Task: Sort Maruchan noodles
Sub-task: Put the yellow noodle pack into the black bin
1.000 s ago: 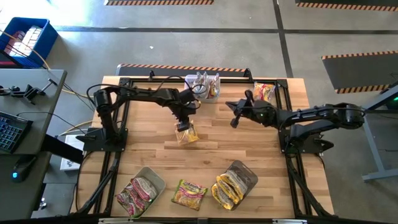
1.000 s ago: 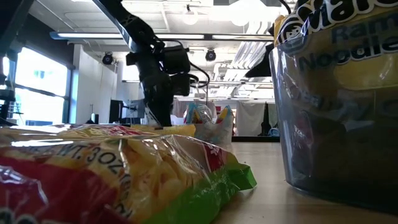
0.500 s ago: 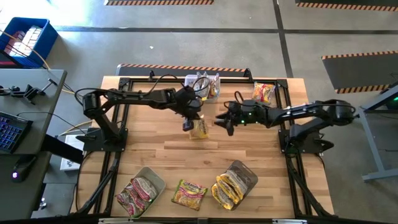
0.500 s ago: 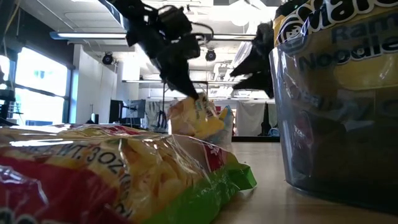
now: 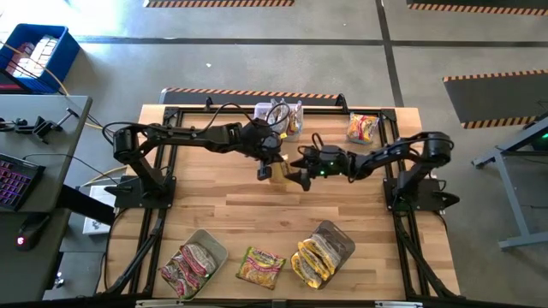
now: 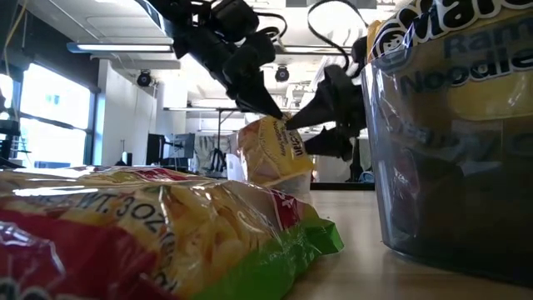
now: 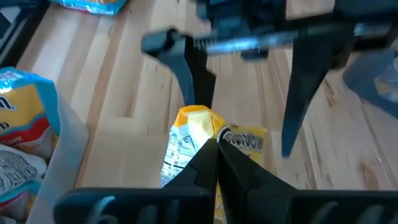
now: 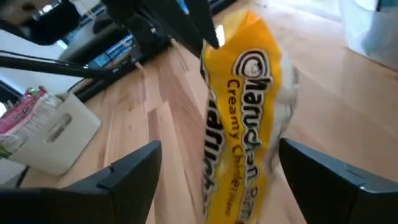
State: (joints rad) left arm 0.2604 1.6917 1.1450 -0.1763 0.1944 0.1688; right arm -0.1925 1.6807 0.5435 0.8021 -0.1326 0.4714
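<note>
Yellow packets [image 5: 310, 260] in clear tub [image 5: 336, 236]

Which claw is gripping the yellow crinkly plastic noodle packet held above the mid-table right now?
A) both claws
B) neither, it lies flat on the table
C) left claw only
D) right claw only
C: the left claw is pinched shut on the top edge of the yellow crinkly plastic noodle packet, while the right claw has its fingers spread wide on either side of it, not touching.
</note>
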